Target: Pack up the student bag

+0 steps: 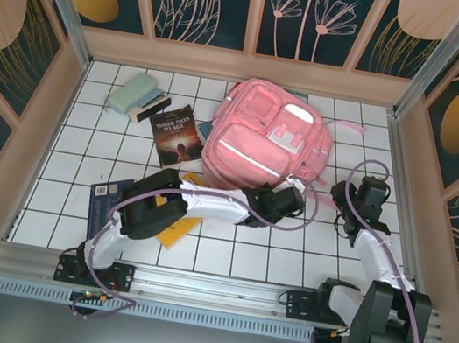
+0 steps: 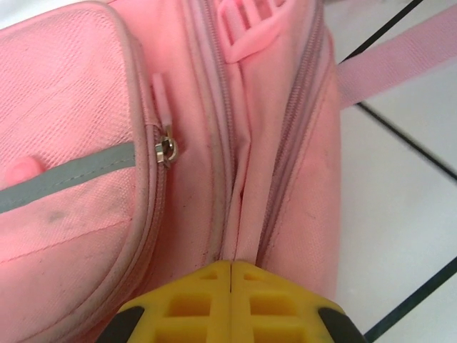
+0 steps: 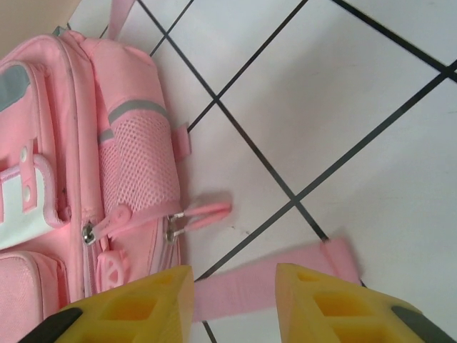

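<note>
Roughly centred at the back of the white tiled bench [image 1: 224,255] lies the student bag [image 1: 266,142], flat on its back with the front pockets facing up.

Handling, as judged:
- Soft pink fabric with no frame. It looks slack and near empty, so likely light, but it will sag and fold when lifted.
- A pinch on a panel would only gather cloth. Better holds are the zip pulls [image 2: 166,150], the webbing strap [image 3: 271,282] lying loose on the tile at the bag's right, or the top loop.
- To open it, one hold probably has to anchor the body while the other draws a pull.

Grippers:
- Left gripper [image 2: 232,275] is at the bag's near right corner. Its yellow fingers [image 2: 200,304] are clenched together where the fabric ridge between two zip tracks ends.
- Right gripper [image 3: 235,286] is to the bag's right, over the strap, with its fingers spread and grasping nothing.

Hard to make out:
- Whether the left fingers pinch a tab or only meet against the cloth; the contact is buried.
- The main compartment's opening.
- A blue book [image 1: 110,191] and a yellow item [image 1: 179,232] near-left of the bag, both partly under the left arm.
- The small dark object [image 1: 147,110] beside the mint pencil case [image 1: 132,94], far-left of the bag.
</note>
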